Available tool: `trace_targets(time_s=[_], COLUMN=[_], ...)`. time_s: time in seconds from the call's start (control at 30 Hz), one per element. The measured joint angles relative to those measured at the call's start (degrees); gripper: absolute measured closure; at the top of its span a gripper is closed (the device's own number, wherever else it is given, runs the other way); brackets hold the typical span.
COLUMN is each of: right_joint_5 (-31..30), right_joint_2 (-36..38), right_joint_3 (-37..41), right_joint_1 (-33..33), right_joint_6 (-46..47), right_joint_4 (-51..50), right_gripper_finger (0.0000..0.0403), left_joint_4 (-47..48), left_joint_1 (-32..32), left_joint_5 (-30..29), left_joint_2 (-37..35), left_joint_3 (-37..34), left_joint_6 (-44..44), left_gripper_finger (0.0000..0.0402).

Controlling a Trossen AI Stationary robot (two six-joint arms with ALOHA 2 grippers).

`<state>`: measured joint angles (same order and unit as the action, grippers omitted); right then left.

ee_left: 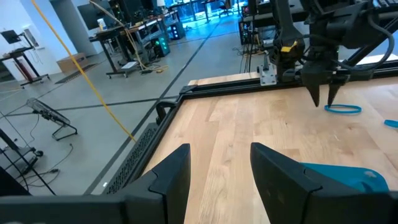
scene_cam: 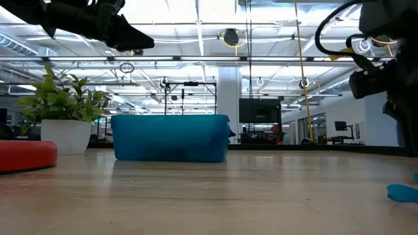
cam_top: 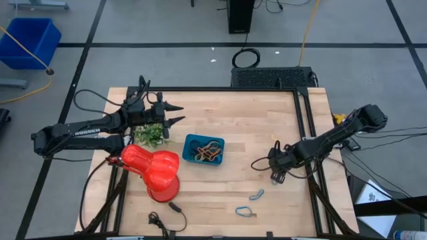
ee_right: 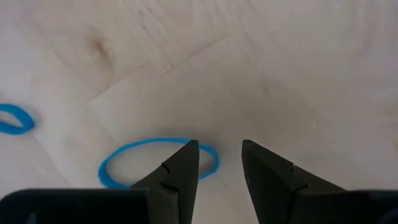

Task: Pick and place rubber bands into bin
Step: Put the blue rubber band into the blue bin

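Light wooden table (cam_top: 253, 127) on a grey floor, workshop ceiling lights glowing beyond; the teal bin (cam_top: 203, 150) sits mid-table, long axis running left to right, with a tangle of rubber bands (cam_top: 205, 153) inside; a red desk lamp stands beside it, next to a small green plant (cam_top: 151, 135). Right gripper (ee_right: 220, 163) points straight down at the wood, fingers parted with a narrow gap, empty, one tip over the rim of a blue band (ee_right: 134, 160) lying flat, its oval stretched crosswise to the fingers; another blue band (cam_top: 244, 212) lies near the front edge. Left gripper (ee_left: 219, 163) hovers by the plant, fingers spread, holding nothing.
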<state>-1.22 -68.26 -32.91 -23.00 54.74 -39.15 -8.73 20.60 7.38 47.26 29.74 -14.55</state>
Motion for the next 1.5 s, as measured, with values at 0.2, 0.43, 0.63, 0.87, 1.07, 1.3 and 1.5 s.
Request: trace_targets(time_s=[0.2,0.43,0.63,0.87,1.07,1.3,1.5], right_joint_5=[2.98,2.85,2.71,2.61,3.67,3.07,-3.48], right_joint_2=[0.17,0.32,0.25,0.23,0.92,5.64,9.96], right_joint_3=[2.68,4.22,4.32,4.38,4.47,4.62,4.57], right_joint_1=[0.00,0.00,0.02,0.04,0.07,0.03,0.02], right_joint_6=[0.35,0.20,-0.79,0.10,0.03,-2.98,-13.35], right_joint_4=[4.77,5.49,5.85,5.94,6.69,12.62,25.67], right_gripper_finger=[0.0290,0.0314,0.0368,0.0397,0.0401,0.0402,0.0402], left_joint_4=[-0.02,-0.02,-0.02,-0.02,-0.02,-0.02,-0.02], left_joint_1=[0.00,0.00,0.00,0.00,0.00,0.00,0.00], left_joint_5=[0.00,0.00,0.00,0.00,0.00,0.00,0.00], left_joint_2=[0.00,-0.01,0.00,0.00,0.00,-0.01,-0.02], left_joint_3=[0.00,0.00,0.00,0.00,0.00,0.02,0.02], left_joint_6=[-0.17,-0.20,-0.21,-0.20,-0.13,-0.02,-0.02], left_gripper_finger=[0.0227,0.0227,0.0227,0.0227,0.0227,0.0227,0.0227])
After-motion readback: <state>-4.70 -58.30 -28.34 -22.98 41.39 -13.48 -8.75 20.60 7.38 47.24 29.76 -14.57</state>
